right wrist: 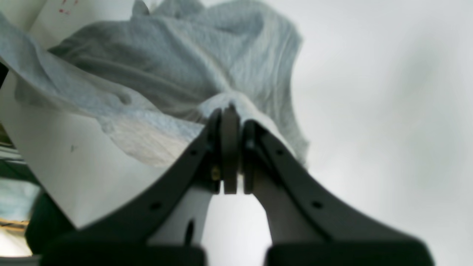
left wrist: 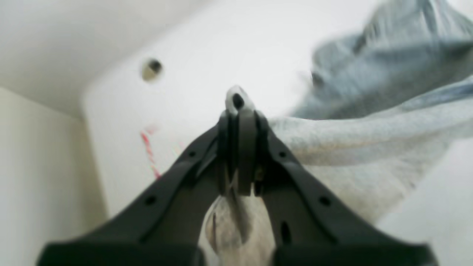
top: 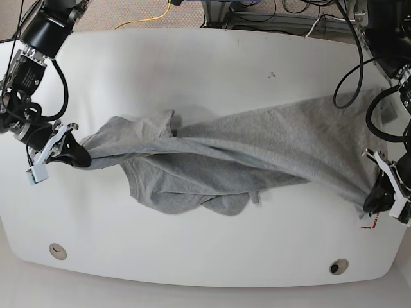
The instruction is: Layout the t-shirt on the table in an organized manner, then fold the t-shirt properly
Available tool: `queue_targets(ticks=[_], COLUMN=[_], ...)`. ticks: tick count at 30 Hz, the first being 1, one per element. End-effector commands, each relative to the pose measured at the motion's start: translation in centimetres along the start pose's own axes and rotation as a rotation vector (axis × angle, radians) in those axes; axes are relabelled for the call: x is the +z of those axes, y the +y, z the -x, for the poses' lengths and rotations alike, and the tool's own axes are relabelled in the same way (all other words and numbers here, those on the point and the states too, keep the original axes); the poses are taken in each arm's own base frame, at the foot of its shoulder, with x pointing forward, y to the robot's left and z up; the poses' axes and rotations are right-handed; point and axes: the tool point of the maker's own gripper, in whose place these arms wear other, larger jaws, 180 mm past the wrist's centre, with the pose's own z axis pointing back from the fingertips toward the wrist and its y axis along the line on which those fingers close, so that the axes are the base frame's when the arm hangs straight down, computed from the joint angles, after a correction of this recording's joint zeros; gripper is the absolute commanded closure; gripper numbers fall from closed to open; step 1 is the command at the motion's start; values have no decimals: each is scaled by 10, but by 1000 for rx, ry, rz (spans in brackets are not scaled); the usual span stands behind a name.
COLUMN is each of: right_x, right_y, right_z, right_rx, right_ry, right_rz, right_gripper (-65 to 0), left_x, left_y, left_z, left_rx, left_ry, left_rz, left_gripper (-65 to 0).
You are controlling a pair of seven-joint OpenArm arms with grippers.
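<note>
Shirt (top: pixel 257 151) stretched across the table (top: pixel 192 58), long axis running left–right in the base view, strung between the two arms

Right gripper (top: pixel 78 154) at the left end of the scene, jaws closed, pinching a bunched corner of cloth; its wrist view shows fabric (right wrist: pixel 177 70) rising straight out from the shut tips (right wrist: pixel 230 111). Left gripper (top: pixel 372 200) at the right end, near edge side, jaws likewise closed on a corner; in its own view the cloth (left wrist: pixel 369 136) runs off to one side from the tips (left wrist: pixel 240 111), with a scrap poking through past them

Key relation: both held points sit at opposite ends of the shirt, so the pull line is the shirt's long axis. Right part looks fairly taut and flat. Left part is not – a twisted ridge runs across the middle, and a loose lobe sags toward the near edge, left of centre (top: pixel 186 192)

The right arm is nearer that slack; it lies between them, closer to the right gripper's end

Judgement: still the layout stage, folding not yet begun. Next move likely calls for drawing the two ends further apart along that axis, or lifting and resettling, to undo the twist. Risk: pulling harder may just tighten the ridge

Grommet hole (left wrist: pixel 151 69) and red marking (left wrist: pixel 149 153) visible beyond the left gripper
</note>
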Motion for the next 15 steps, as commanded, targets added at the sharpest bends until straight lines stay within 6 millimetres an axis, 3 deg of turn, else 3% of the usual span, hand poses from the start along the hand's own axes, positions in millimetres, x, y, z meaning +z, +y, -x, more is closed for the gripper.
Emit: queue_targets(ticks=[1, 10, 15], right_x=[10, 19, 32], right_y=[-15, -36, -42], right_z=[-35, -108, -156], right_rx=[19, 62, 108], right_ry=[-77, -158, -210], right_rz=[16, 24, 35], right_gripper=[0, 0, 0], left_x=[4, 0, -1], left_y=[13, 36, 61], left_z=[-39, -103, -134], left_rx=[-60, -112, -68], left_ry=[-86, -179, -230], left_rz=[-47, -109, -141], left_gripper=[0, 0, 0])
